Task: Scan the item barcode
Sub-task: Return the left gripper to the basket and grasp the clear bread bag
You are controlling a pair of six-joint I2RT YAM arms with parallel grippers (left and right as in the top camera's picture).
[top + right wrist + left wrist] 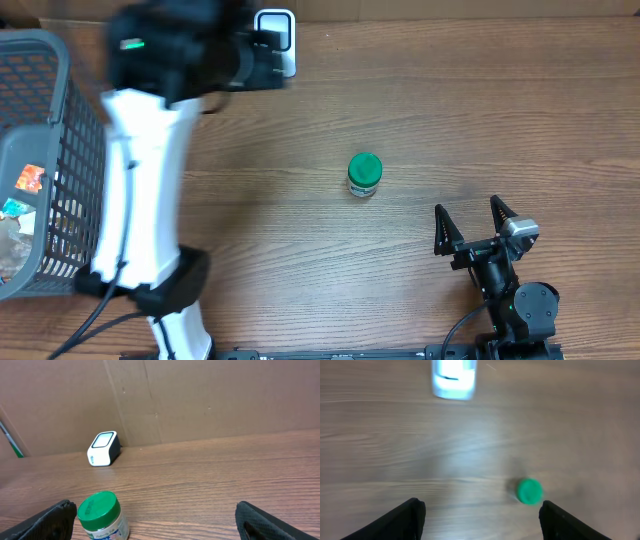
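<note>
Our green-lidded jar (364,174) stands upright mid-tabletop (450,100), well apart from the scanner (275,35). Both tools gape wide and empty: the left tool (482,510) near the scanner, the right tool (468,208) near the jar. We should grip below the lid, leaving the label's barcode uncovered.

Overhead: fixed, looks straight down on the table (420,100) from far up. The basket (60,150) is cut by the left edge.

Left wrist: high over the table, faces down, blurred. Left fingers (405,520) sit in the bottom corners.

Right wrist: well above the tabletop, looks level across it to the cardboard wall (200,400). Right fingers (50,520) sit in the bottom corners.

Shared by all three views: jar (364,173) and scanner (277,30). The jar is nearest in the right wrist view.
</note>
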